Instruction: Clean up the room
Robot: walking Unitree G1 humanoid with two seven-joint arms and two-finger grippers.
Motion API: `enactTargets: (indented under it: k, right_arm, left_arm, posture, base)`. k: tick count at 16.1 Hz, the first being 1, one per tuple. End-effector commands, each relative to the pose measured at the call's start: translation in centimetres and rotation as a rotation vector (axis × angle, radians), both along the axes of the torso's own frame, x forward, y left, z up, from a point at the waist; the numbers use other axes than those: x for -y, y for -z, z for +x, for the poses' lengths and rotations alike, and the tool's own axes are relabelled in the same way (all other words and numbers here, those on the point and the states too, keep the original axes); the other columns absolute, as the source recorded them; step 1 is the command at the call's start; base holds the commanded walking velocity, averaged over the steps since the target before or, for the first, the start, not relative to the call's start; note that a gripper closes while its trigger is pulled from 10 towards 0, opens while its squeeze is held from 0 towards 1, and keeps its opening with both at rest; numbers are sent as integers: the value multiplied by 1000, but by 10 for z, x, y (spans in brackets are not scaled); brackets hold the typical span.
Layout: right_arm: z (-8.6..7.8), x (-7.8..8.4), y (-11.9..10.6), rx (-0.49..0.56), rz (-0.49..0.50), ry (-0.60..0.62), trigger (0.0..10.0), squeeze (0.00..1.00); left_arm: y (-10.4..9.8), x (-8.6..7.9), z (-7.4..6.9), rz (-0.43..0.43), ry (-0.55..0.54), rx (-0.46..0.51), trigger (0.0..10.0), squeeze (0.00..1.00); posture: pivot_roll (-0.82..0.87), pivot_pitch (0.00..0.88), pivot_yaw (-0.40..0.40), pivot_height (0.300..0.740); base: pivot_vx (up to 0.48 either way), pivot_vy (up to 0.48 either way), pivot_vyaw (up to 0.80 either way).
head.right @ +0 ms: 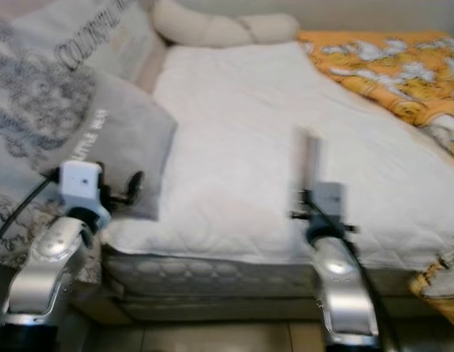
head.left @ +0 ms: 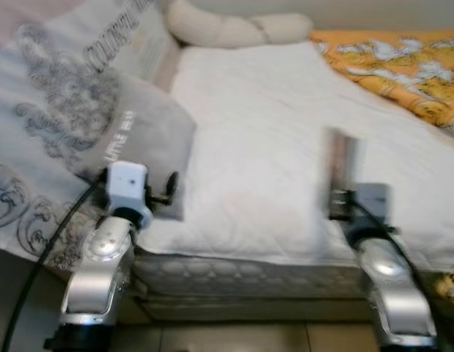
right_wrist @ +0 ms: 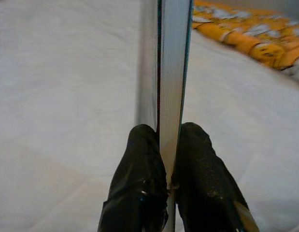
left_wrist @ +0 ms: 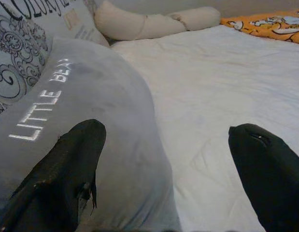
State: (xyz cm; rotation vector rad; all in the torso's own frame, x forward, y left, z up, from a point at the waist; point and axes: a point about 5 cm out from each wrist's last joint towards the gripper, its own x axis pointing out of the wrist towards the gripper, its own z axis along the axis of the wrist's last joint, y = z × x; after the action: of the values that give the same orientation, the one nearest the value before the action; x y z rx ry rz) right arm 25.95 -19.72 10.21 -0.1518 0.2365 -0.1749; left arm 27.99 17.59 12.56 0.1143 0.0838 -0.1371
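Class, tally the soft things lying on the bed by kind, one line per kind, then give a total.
Grey pillow: 1
Cream bolster: 1
Orange blanket: 1
Patterned grey quilt: 1
Total: 4

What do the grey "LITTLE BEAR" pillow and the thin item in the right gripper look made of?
Grey pillow: soft matte fabric, probably plush or fleece; it bulges smoothly and carries white stitched-looking lettering. Item in the right gripper: a thin book, likely paper; its pale page edge shows between teal covers. The finish is hard to tell.
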Motion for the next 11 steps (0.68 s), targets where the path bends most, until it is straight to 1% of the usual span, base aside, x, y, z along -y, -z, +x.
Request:
enactTargets:
  k: [1,11]
  right_arm:
    - [5,-10,-12,66,9,-38,10000,0]
    - [5,-12,-12,68,6,-46,10000,0]
  left_arm:
    - [0,-9,-1,15,-28,-1,10000,114]
    - [-1,-9,0,11,-28,2,10000,114]
  posture:
    - [-28,0,22,740]
    - [-28,0,21,740]
  base:
    - [304,0,0]
    - [306,0,0]
